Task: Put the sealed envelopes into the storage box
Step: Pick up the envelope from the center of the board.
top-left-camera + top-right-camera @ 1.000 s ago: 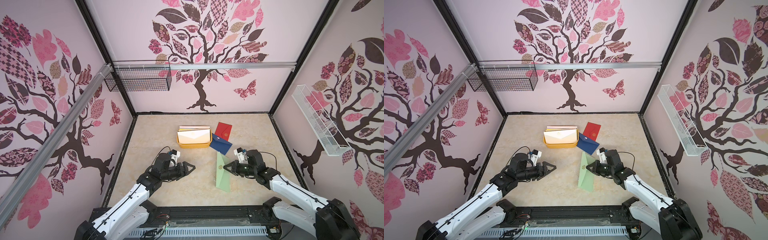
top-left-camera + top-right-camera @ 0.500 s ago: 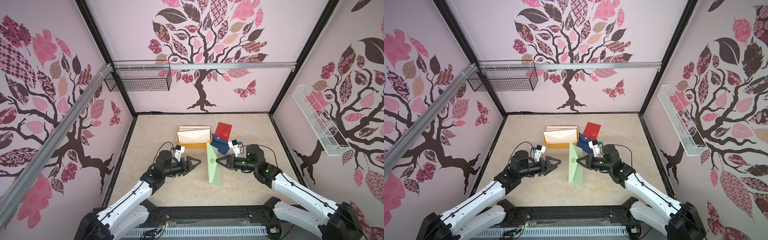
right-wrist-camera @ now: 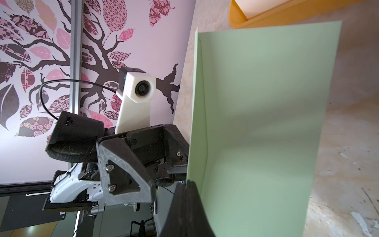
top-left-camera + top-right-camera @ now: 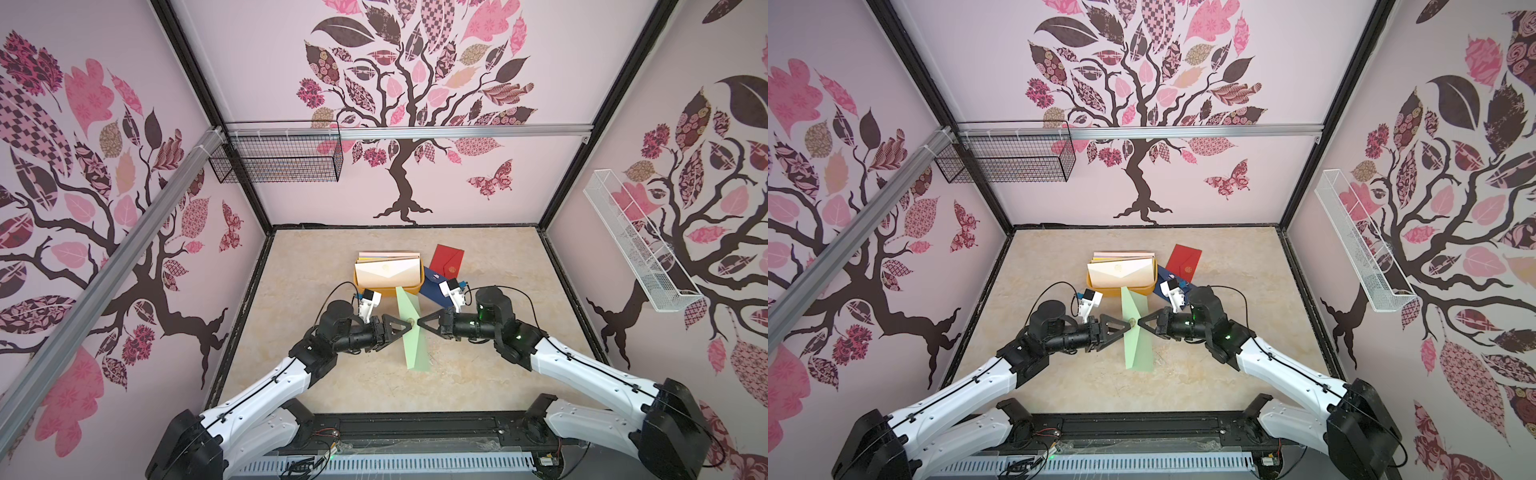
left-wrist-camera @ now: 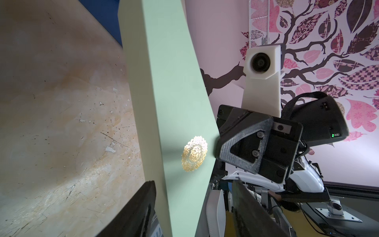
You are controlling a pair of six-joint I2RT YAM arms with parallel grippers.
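My two top views hang high over the near edge, looking down across the whole desk (image 4: 303, 270) to the far wall (image 4: 257, 83), nearly identical. The left wrist camera (image 3: 141, 88) and right wrist camera (image 5: 261, 61) face each other, close on either side of the light green envelope (image 5: 174, 92).

light: bright, even | shadows: soft | edges: fisheye bowing | near fingers (image 5: 135, 213): blurred

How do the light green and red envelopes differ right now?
The light green envelope is held on edge, pinched by the right gripper; the red envelope lies flat on the table, untouched. Green is pale; red is deep. Both are outside the storage box and bear gold emblems.
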